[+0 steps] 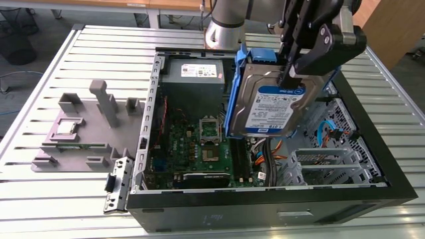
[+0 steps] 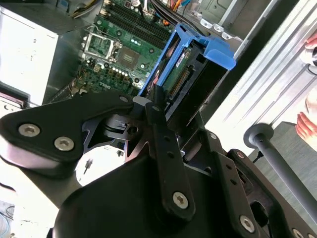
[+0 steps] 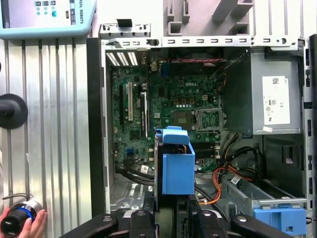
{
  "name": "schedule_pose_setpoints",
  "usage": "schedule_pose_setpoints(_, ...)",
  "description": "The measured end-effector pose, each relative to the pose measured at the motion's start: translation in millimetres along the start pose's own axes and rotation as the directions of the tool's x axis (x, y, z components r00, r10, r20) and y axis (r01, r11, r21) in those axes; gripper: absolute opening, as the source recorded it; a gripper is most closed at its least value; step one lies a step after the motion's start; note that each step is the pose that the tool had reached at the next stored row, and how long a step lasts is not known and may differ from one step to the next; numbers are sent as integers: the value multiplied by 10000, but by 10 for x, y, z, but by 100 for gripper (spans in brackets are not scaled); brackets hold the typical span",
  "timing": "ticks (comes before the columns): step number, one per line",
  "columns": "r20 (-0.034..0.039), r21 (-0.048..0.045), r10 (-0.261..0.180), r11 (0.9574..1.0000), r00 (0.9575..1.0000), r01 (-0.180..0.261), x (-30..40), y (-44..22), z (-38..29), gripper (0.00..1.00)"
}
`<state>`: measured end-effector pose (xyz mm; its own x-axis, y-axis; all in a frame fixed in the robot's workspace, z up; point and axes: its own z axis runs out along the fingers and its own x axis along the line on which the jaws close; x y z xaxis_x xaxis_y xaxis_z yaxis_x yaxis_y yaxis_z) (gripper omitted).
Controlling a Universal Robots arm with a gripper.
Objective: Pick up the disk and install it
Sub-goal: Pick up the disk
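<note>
Disk (image 1: pixel 269 109) hangs upright beneath hand (image 1: pixel 291 79), clamped at top edge, above open computer case (image 1: pixel 265 209).

The arm (image 1: pixel 222 30) is silver-grey and cylindrical, and its gripper (image 1: pixel 289 82) is matte black, with rounded linkage bars and silver screws (image 2: pixel 29 130).

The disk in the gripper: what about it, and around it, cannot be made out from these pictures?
- Exterior view: the gripper covers the upper edge of the disk; the disk hides the parts of the computer case behind it.
- Second wrist view: the disk's label faces away, unseen.
- First wrist view: a hand is cut off by the picture's edge.
</note>
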<state>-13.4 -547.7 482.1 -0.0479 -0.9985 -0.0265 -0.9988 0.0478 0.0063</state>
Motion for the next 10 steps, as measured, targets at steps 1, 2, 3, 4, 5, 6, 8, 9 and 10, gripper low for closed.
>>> schedule_pose_setpoints(1,0,0,0,10000,10000,0,18,-2,0,35)
schedule_pose_setpoints(2,-3,0,0,10000,10000,0,36,-3,-2,35)
schedule_pose_setpoints(3,-2,0,0,10000,10000,0,53,-5,-2,35)
schedule_pose_setpoints(4,-1,0,0,10000,10000,0,71,-7,-2,35)
schedule_pose_setpoints(5,-1,0,0,10000,10000,0,88,-8,-2,35)
schedule_pose_setpoints(6,-2,0,0,10000,10000,0,102,-9,-3,35)
schedule_pose_setpoints(8,-3,0,0,10000,10000,0,125,-10,-3,35)
schedule_pose_setpoints(9,-3,0,1,10000,10000,-1,131,-10,-3,35)
schedule_pose_setpoints(10,-3,0,1,10000,10000,-1,133,-11,-3,35)
